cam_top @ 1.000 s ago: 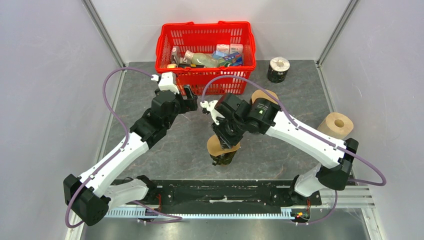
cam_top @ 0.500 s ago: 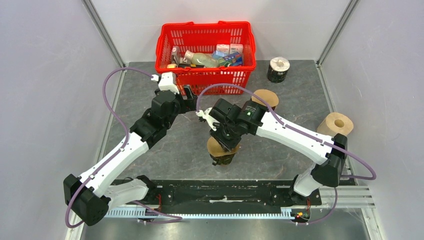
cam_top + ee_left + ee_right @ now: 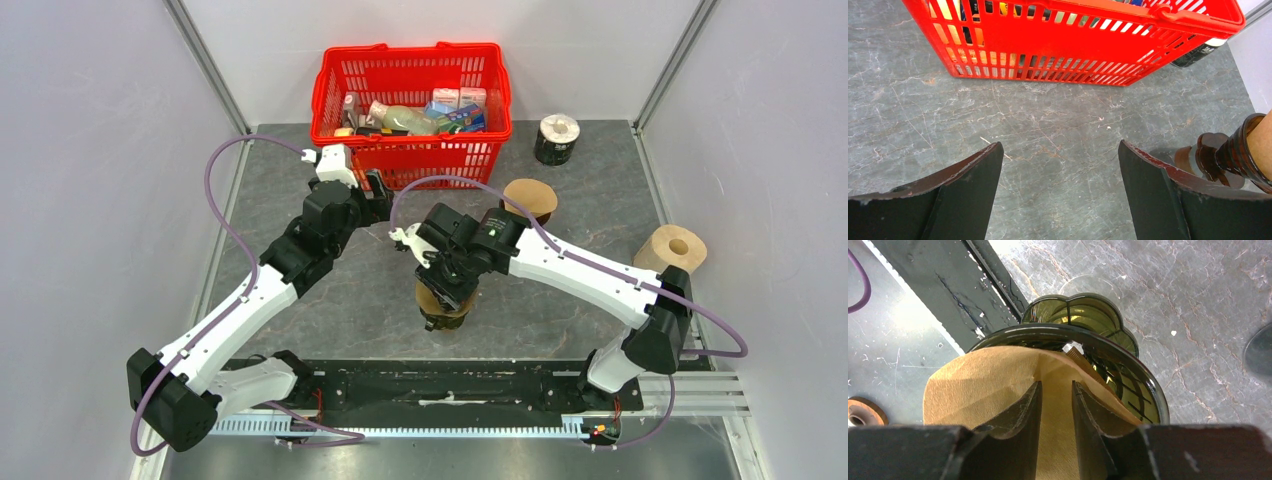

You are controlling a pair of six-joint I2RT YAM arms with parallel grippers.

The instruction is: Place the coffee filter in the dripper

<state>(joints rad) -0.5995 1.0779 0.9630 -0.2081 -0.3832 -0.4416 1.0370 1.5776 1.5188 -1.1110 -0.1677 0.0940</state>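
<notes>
The dark green glass dripper (image 3: 445, 319) stands on the table in front of the arms. The brown paper coffee filter (image 3: 431, 294) sits in its mouth, one side folded up over the rim. In the right wrist view the filter (image 3: 978, 385) fills the dripper's ring (image 3: 1128, 365). My right gripper (image 3: 1055, 383) points down into it, its jaws a narrow gap apart with bare paper showing between them. My left gripper (image 3: 1059, 147) hangs wide open over bare table near the basket, holding nothing. A second dripper (image 3: 1233, 155) shows at that view's right edge.
A red basket (image 3: 410, 75) full of groceries stands at the back. Behind the dripper stands a second glass dripper with a brown paper filter (image 3: 530, 195). A dark roll (image 3: 557, 138) lies at the back right and a paper roll (image 3: 672, 250) at the right edge. A black rail (image 3: 450, 385) runs along the near edge.
My right arm has lowered over the dripper, and its jaws have parted a little. The filter sits lower in the dripper. The left arm has not moved.
</notes>
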